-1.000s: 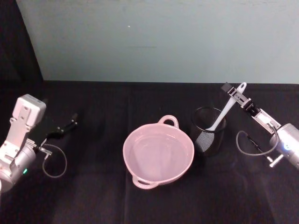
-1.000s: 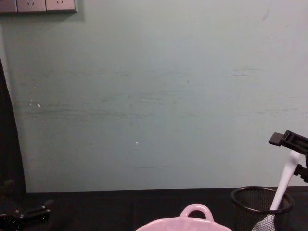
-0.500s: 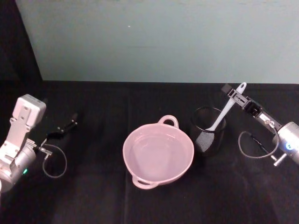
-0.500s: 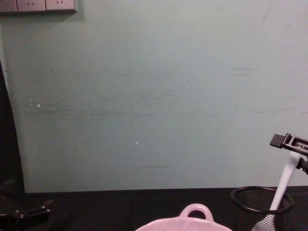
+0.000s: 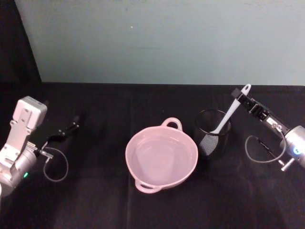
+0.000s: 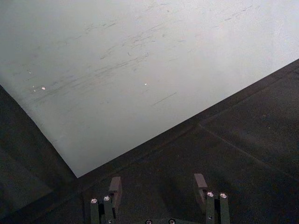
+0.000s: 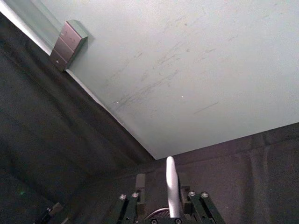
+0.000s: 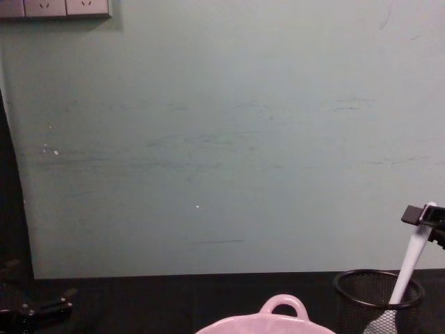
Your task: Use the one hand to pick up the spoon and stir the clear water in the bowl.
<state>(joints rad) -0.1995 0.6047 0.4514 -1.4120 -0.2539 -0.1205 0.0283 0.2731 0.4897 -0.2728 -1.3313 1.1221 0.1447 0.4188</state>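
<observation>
Jaws of right gripper [image 5: 240, 97] astride spoon [image 5: 228, 115] handle, left gripper [image 6: 158, 183] idle

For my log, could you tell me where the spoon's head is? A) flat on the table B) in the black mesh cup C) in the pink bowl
B: the spoon leans in the black mesh cup beside the bowl, handle end at the right gripper; the left gripper sits parked far left.

Likely a robot test lab, not a home: bench [image 5: 95, 200] draped in plain black cloth, a bare, scuffed pale-green wall [image 8: 222, 139] close behind it on the far side, and wall sockets [image 8: 55, 7] high at far left.
</observation>
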